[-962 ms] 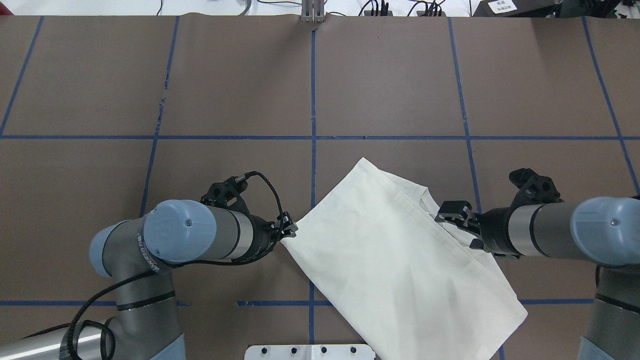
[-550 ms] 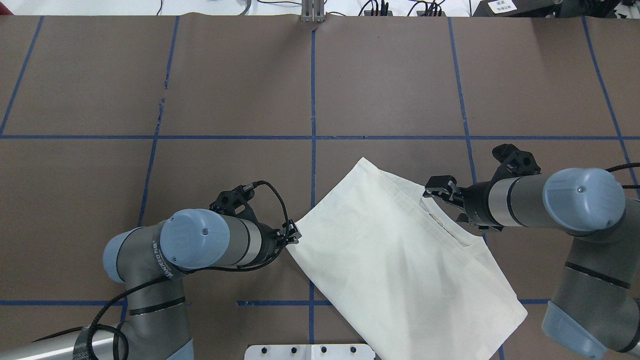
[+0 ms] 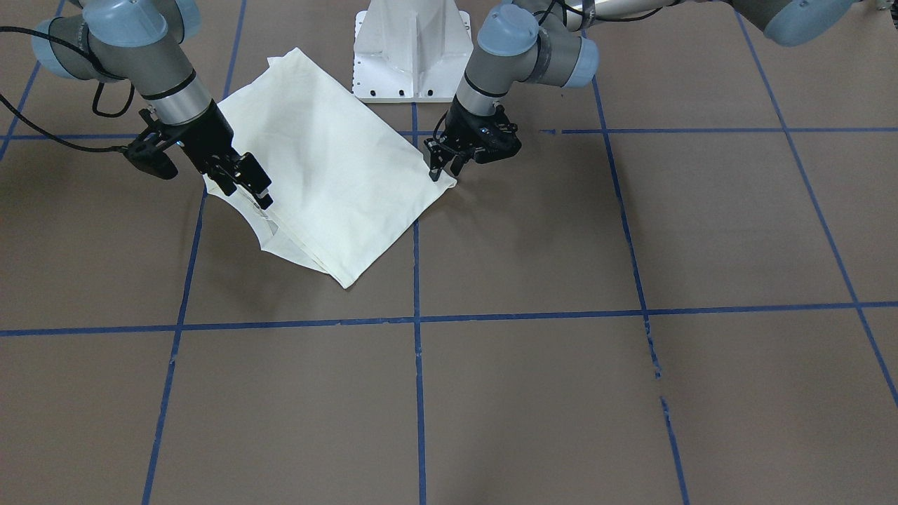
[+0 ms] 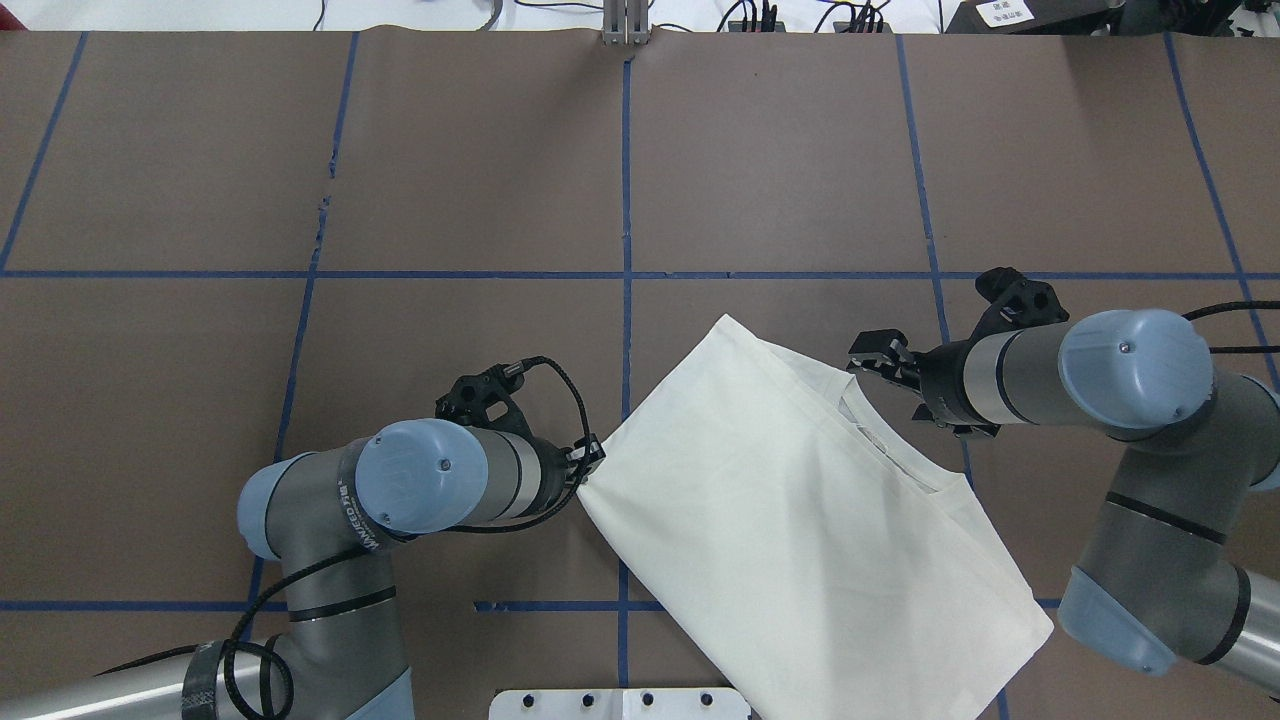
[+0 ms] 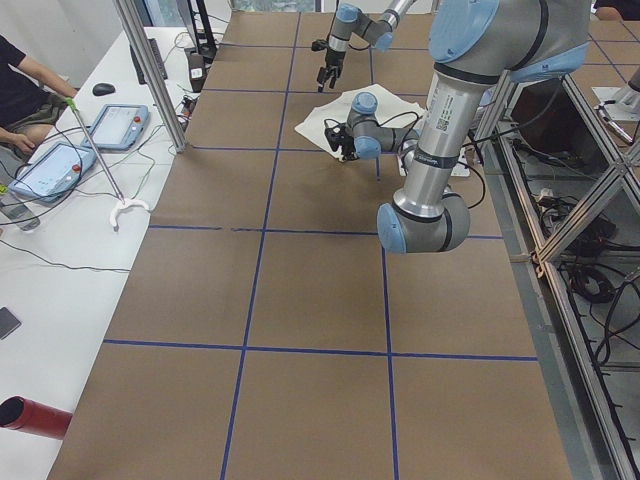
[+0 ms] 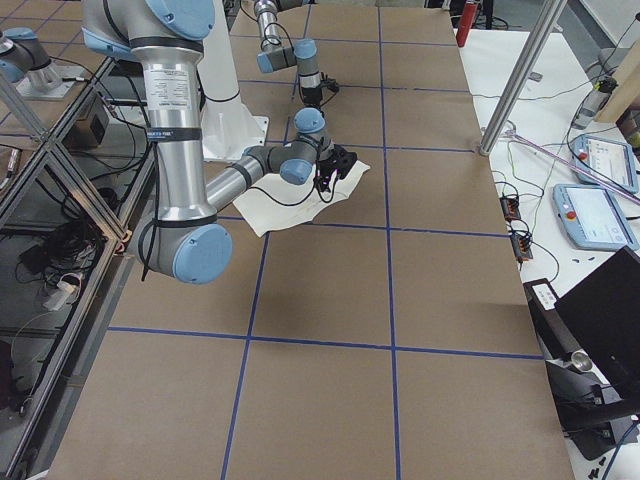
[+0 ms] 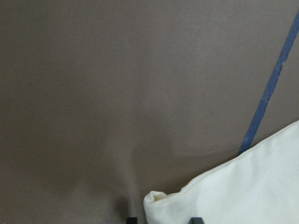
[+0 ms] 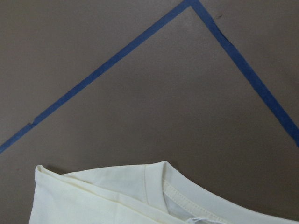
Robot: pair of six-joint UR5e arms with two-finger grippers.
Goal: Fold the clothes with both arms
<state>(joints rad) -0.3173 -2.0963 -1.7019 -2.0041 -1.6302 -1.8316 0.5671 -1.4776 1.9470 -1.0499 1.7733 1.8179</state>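
The cream T-shirt (image 4: pixel 800 530) lies folded, plain side up, slanted across the table near the robot's base; it also shows in the front-facing view (image 3: pixel 330 161). Its print is hidden. My left gripper (image 4: pixel 590 462) is low at the shirt's left corner. In the left wrist view the corner (image 7: pixel 159 203) lies between the two fingertips (image 7: pixel 132 219), which stand apart. My right gripper (image 4: pixel 868 362) is open and empty, just off the far edge by the ribbed neckline (image 8: pixel 187 198). In the front-facing view it (image 3: pixel 249 184) hovers over that edge.
The white pedestal base (image 3: pixel 410 49) stands right behind the shirt. Brown paper with blue tape lines (image 4: pixel 627 200) covers the table. A side table with tablets (image 5: pixel 110 125) and a seated person runs along the far side.
My right gripper has moved from the shirt's collar area toward the far edge, uncovering the neckline. My left arm has shifted slightly right; its gripper stays at the corner.
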